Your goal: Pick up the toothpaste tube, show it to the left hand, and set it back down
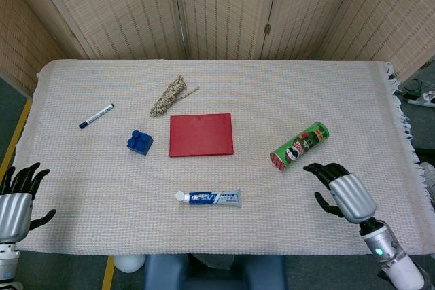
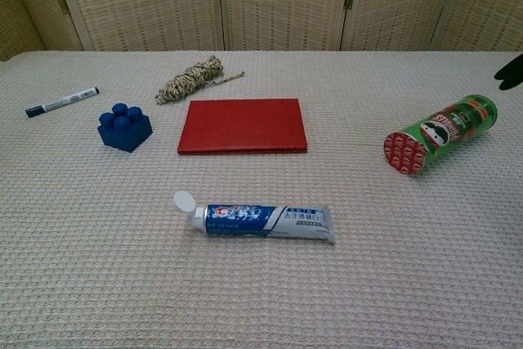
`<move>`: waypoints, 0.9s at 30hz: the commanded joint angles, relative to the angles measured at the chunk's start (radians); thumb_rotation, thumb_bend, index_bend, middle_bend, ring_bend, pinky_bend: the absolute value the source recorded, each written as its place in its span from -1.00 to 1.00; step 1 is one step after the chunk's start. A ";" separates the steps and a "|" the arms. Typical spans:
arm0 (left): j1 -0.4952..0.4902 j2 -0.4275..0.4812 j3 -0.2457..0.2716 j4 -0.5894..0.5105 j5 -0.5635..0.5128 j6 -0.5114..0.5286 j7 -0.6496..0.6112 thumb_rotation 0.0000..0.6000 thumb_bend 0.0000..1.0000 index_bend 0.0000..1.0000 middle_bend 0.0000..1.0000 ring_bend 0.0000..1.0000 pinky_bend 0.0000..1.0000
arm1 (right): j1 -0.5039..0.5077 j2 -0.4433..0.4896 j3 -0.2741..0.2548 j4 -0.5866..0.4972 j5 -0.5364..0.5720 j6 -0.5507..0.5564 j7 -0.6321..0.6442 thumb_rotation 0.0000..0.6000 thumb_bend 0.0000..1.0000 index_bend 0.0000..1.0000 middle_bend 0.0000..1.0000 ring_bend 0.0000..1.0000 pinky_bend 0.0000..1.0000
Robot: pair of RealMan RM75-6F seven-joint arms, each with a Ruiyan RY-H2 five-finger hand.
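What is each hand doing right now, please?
Left hand: open, fingers spread, holding nothing, at the table's near left edge.
Right hand: open, holding nothing, near the chips can.

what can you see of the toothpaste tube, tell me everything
The toothpaste tube lies flat on the woven tablecloth near the front edge, lengthwise left to right. Its white flip cap stands open at the left end; the flat crimped end points right. The body looks like soft plastic, white and silver with blue print. Neither hand touches it; only the cloth does.
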 commanded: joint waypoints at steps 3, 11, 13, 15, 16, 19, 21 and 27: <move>0.006 0.006 0.003 -0.008 0.007 0.009 0.000 1.00 -0.63 -0.56 -0.72 -0.70 -1.00 | 0.135 -0.102 0.042 -0.068 0.037 -0.181 -0.120 1.00 0.04 -0.57 -0.52 -0.43 -0.53; 0.018 0.017 0.014 -0.019 0.019 0.020 0.003 1.00 -0.63 -0.56 -0.72 -0.70 -1.00 | 0.279 -0.281 0.118 -0.054 0.214 -0.365 -0.286 1.00 -0.36 -0.57 -0.53 -0.46 -0.55; 0.020 0.018 0.015 -0.020 0.020 0.021 0.004 1.00 -0.63 -0.56 -0.72 -0.70 -1.00 | 0.308 -0.334 0.122 -0.032 0.258 -0.398 -0.342 1.00 -0.43 -0.58 -0.54 -0.47 -0.56; 0.021 0.020 0.016 -0.023 0.020 0.020 0.007 1.00 -0.63 -0.56 -0.72 -0.70 -1.00 | 0.337 -0.383 0.125 -0.004 0.303 -0.428 -0.395 1.00 -0.50 -0.62 -0.56 -0.49 -0.56; 0.021 0.021 0.016 -0.023 0.020 0.020 0.008 1.00 -0.63 -0.56 -0.72 -0.70 -1.00 | 0.348 -0.403 0.127 0.008 0.321 -0.438 -0.416 1.00 -0.53 -0.64 -0.57 -0.50 -0.56; 0.023 0.020 0.017 -0.024 0.021 0.021 0.008 1.00 -0.63 -0.56 -0.72 -0.70 -1.00 | 0.383 -0.468 0.135 0.054 0.376 -0.458 -0.476 1.00 -0.53 -0.65 -0.57 -0.51 -0.56; 0.024 0.020 0.018 -0.024 0.021 0.020 0.009 1.00 -0.63 -0.56 -0.72 -0.70 -1.00 | 0.402 -0.504 0.142 0.083 0.402 -0.461 -0.503 1.00 -0.53 -0.65 -0.57 -0.51 -0.56; 0.025 0.023 0.020 -0.023 0.016 0.010 -0.007 1.00 -0.62 -0.56 -0.72 -0.70 -1.00 | 0.454 -0.592 0.141 0.169 0.461 -0.479 -0.550 1.00 -0.53 -0.65 -0.56 -0.51 -0.56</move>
